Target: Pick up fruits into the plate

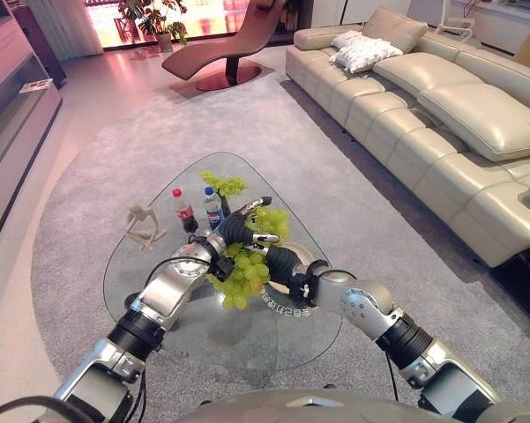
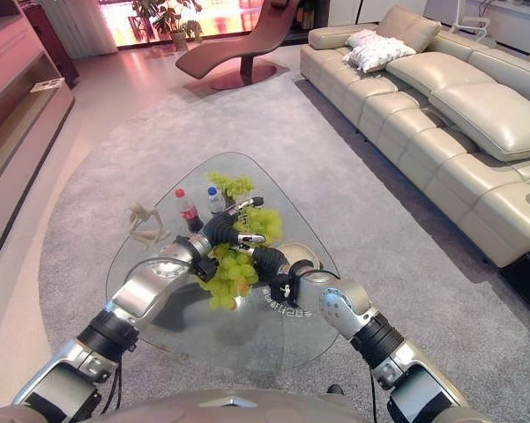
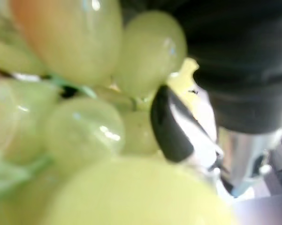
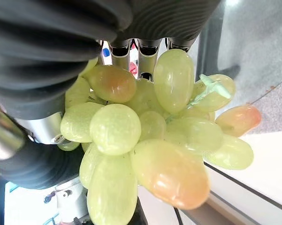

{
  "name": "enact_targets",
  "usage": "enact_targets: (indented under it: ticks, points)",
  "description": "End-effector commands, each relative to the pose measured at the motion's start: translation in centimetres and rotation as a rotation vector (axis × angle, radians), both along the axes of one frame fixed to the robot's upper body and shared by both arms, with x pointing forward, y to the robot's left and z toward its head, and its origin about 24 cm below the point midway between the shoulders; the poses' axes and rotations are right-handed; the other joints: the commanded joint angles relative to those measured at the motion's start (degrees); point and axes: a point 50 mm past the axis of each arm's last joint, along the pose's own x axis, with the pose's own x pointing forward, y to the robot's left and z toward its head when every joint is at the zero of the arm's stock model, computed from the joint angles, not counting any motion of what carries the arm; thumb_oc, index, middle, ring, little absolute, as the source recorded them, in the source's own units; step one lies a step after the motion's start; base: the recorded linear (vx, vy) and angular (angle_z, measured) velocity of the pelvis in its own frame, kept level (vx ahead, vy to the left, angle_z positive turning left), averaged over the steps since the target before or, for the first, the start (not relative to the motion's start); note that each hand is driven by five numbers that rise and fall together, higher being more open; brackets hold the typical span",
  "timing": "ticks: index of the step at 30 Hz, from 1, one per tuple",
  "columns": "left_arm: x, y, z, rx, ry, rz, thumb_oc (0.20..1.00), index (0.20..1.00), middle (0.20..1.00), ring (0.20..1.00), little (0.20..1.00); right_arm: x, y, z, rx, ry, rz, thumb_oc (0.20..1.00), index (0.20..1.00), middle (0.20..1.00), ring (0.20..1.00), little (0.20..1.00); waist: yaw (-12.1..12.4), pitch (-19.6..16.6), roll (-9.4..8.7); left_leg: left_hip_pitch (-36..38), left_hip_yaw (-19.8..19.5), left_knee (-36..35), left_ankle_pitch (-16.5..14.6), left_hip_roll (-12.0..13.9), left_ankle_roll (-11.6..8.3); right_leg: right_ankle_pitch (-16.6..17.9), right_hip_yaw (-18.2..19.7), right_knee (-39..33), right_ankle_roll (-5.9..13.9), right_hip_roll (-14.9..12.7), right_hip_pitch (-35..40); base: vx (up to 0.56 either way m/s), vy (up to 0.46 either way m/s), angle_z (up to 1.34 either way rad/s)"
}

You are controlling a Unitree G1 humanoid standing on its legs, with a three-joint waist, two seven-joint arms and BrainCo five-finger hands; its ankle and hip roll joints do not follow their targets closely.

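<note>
Meeting above the middle of the glass table (image 1: 273, 339), the left hand (image 1: 232, 231) and the right hand (image 1: 280, 263) crowd round a bunch of green grapes (image 1: 244, 275) that hangs between them, clear of the glass. From here I cannot tell whether the right hand's fingers are curled or straight; the left hand's are spread wide. A plate (image 1: 304, 256) lies just beside the right hand, ringed with lettering too small to read. Behind stand two small bottles (image 1: 199, 211), one Coca-Cola and one Pepsi, a second grape bunch (image 1: 223, 184) and a pale figurine (image 1: 143, 226).
</note>
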Motion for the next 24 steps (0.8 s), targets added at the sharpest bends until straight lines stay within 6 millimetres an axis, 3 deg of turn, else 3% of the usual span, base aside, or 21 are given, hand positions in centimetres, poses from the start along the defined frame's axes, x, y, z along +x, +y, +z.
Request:
enact_targets:
  ticks: [1,8,18,24]
  points:
    - [0.9,1.9,0.8,0.063,-0.024,0.016,1.000,1.000,1.000,1.000,1.000,2.1,1.3,8.2,0.335,-0.293,-0.023,0.200,0.200,0.200,0.200,0.200,-0.13,1.37,-0.32,-1.31,-3.13,1.61,-1.58,0.31,1.24,-2.11,-6.81,2.98,-0.75,-2.10,1.96,0.00,0.023,0.04]
    - [-1.0,7.1,-2.6,0.008,0.069,0.264,1.000,1.000,1.000,1.000,1.000,2.7,-2.9,6.2,0.285,-0.304,-0.190,0.200,0.200,0.200,0.200,0.200,0.51,1.80,0.08,-2.11,-3.51,1.74,-1.45,0.05,1.21,-2.18,-7.08,3.11,-1.04,-2.29,1.50,0.00,0.012,0.02]
    - [-2.9,9.6,-4.9,-0.188,0.050,0.509,1.000,1.000,1.000,1.000,1.000,3.6,-7.1,4.2,0.201,-0.287,-0.314,0.200,0.200,0.200,0.200,0.200,1.62,3.16,-0.69,-3.00,-4.41,1.48,-1.67,-0.18,1.30,-2.47,-8.01,3.13,-1.46,-2.24,1.13,-0.01,-0.001,0.04]
    - [-3.8,10.8,-6.9,-0.210,0.091,0.678,1.000,1.000,1.000,1.000,1.000,4.1,-9.5,2.3,0.021,-0.272,-0.358,0.200,0.200,0.200,0.200,0.200,2.41,4.67,-1.38,-4.60,-5.49,2.05,-1.68,-0.22,1.20,-2.87,-8.21,3.79,-1.71,-2.10,0.07,-0.03,-0.010,0.04]
